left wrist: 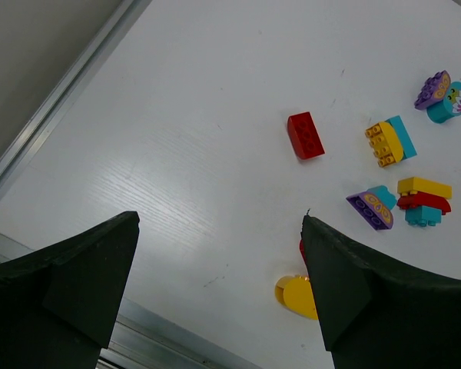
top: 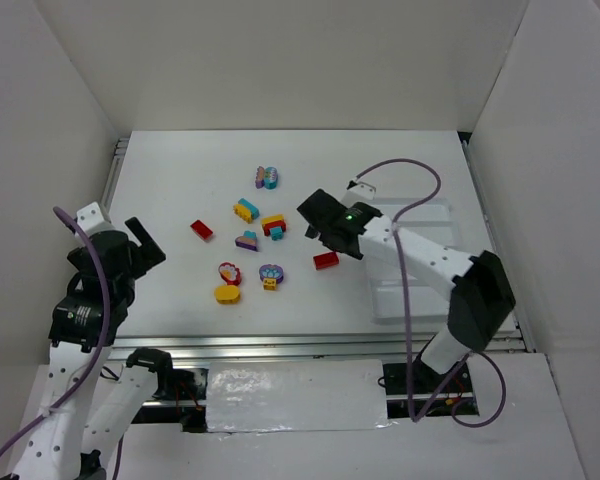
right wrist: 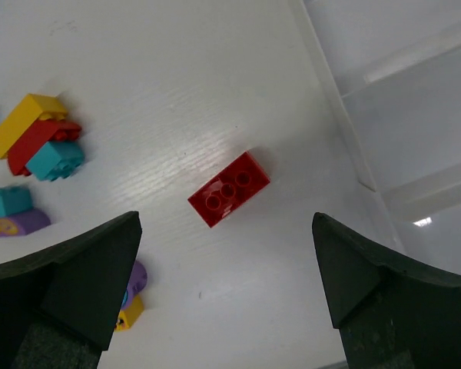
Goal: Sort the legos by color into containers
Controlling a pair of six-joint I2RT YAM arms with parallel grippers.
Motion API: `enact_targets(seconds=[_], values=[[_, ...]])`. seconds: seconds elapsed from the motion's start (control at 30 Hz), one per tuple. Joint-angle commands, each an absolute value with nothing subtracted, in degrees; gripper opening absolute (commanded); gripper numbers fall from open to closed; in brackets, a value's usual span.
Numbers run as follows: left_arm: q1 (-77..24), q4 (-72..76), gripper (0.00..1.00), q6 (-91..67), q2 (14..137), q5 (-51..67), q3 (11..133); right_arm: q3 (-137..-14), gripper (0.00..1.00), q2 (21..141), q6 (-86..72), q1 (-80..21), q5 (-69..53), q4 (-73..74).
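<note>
Red rectangular plastic brick (right wrist: 229,189) lies on the white table (right wrist: 184,77) under the right gripper (right wrist: 227,217), between its widely opened, empty fingers.

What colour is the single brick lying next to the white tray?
The brick is red; it shows best in the right wrist view.

Red, yellow, purple and teal legos (top: 247,241) lie scattered, several clustered, left of the white divided tray (top: 395,300); one red brick (top: 326,260) lies nearest it.
</note>
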State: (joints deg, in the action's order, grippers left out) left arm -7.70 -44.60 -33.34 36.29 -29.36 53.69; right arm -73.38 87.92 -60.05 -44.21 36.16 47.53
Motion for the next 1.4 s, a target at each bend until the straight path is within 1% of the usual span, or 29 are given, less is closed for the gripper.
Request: enact_targets(seconds=[0.0, 0.1, 0.2, 0.43, 0.63, 0.7, 0.73, 0.8, 0.83, 0.9, 0.93, 1.0, 1.03, 1.07, 1.1, 1.23, 1.27, 1.37], values=[[-7.91, -42.72, 0.99, -33.66, 35.07, -30.06, 54.58, -77.78, 1.00, 94.02, -71.36, -44.39, 40.52, 47.73], [-7.91, -41.93, 1.00, -32.96, 34.45, -28.74, 54.14, -78.84, 0.99, 101.14, -74.43, -44.56, 38.41, 45.80], [-7.91, -41.83, 0.99, -32.70, 35.33, -28.13, 54.23, -79.36, 0.97, 105.01, -78.39, -44.39, 37.35, 45.79], [-7.91, -41.13, 1.00, -31.99, 35.86, -26.19, 54.05, -74.53, 0.92, 107.05, -82.00, -44.38, 34.11, 40.26], [-7.91, -41.04, 0.99, -31.82, 35.95, -25.84, 54.14, -74.36, 0.92, 109.86, -82.53, -44.21, 32.87, 40.43], [-7.91, -41.13, 1.00, -31.82, 35.86, -25.84, 54.05, -73.66, 0.90, 110.39, -82.44, -44.03, 32.52, 39.73], [-7.91, -40.96, 0.99, -31.82, 35.86, -25.75, 54.14, -73.39, 0.86, 110.39, -82.35, -43.95, 32.35, 39.38], [-7.91, -40.87, 1.00, -31.73, 35.95, -25.66, 54.05, -72.52, 0.80, 110.48, -81.83, -43.60, 32.08, 38.24], [-7.91, -40.87, 1.00, -31.64, 35.95, -25.49, 54.05, -72.34, 0.74, 110.39, -81.48, -43.25, 31.82, 37.88], [-7.91, -40.87, 0.99, -31.64, 35.77, -25.40, 54.14, -72.07, 0.69, 110.74, -80.69, -42.89, 31.55, 37.35], [-7.91, -40.96, 0.99, -31.64, 35.77, -25.40, 54.05, -71.81, 0.57, 110.83, -80.25, -42.37, 31.12, 37.01], [-7.82, -40.87, 1.00, -31.64, 35.77, -25.40, 54.14, -71.11, 0.42, 110.31, -78.76, -42.36, 30.85, 35.60], [-7.91, -40.96, 0.99, -31.64, 35.77, -25.49, 54.05, -71.02, 0.16, 110.04, -78.14, -42.45, 30.85, 34.99], [-7.91, -40.87, 0.99, -31.64, 35.86, -25.49, 54.05, -71.54, 0.05, 109.34, -77.61, -42.54, 30.76, 34.55], [-7.91, -40.87, 0.99, -31.64, 35.86, -25.49, 54.05, -72.24, 0.00, 108.99, -76.22, -42.63, 30.67, 34.80], [-7.91, -41.04, 0.99, -31.73, 35.77, -25.84, 54.31, -77.16, 0.00, 105.83, -70.15, -42.45, 33.13, 36.38], [-7.91, -41.13, 1.00, -31.73, 35.86, -25.84, 54.23, -78.39, 0.00, 104.08, -67.53, -41.06, 33.83, 36.30], [-7.91, -41.13, 1.00, -31.82, 35.77, -25.93, 54.23, -79.63, 0.00, 101.17, -66.10, -36.06, 33.66, 36.74]])
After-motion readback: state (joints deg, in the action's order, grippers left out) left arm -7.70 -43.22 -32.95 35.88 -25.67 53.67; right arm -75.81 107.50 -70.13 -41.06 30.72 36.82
